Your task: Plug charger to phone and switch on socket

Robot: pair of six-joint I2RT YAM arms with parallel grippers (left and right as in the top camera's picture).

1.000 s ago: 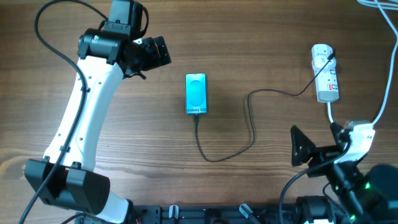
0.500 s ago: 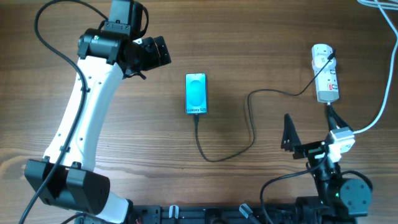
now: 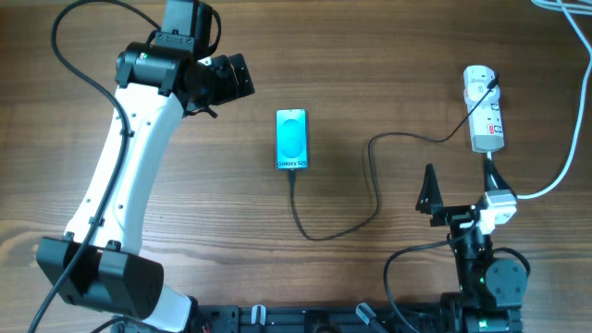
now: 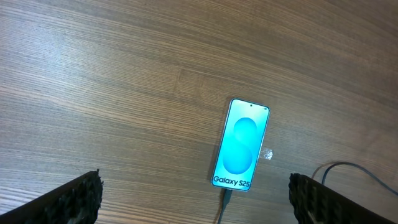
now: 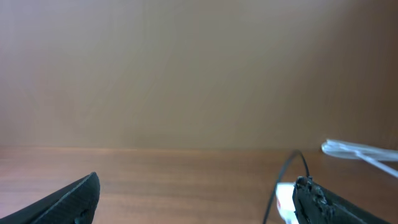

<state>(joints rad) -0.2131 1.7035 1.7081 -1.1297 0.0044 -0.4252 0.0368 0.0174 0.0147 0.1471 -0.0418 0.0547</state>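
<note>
The phone [image 3: 291, 140] lies flat mid-table, cyan screen up; it also shows in the left wrist view [image 4: 241, 144]. The thin black charger [image 3: 375, 190] meets the phone's bottom edge [image 4: 225, 198], loops right and runs up to the white socket [image 3: 485, 118] at the far right. My left gripper [image 3: 231, 79] is open and empty, up and left of the phone; its fingertips [image 4: 74, 198] frame the phone from above. My right gripper [image 3: 460, 192] is open and empty, below the socket, pointing at it; the socket's end [image 5: 285, 200] shows beside its right finger [image 5: 329, 202].
A thicker white cable [image 3: 564, 166] runs down the right edge from the far right corner, and shows in the right wrist view [image 5: 357, 149]. The right arm's base [image 3: 481, 287] sits at the front edge. The left arm [image 3: 120, 176] spans the table's left side.
The right arm has turned and lowered its gripper and moved it slightly forward, now pointing toward the socket. The left arm, phone and charger have not moved.
</note>
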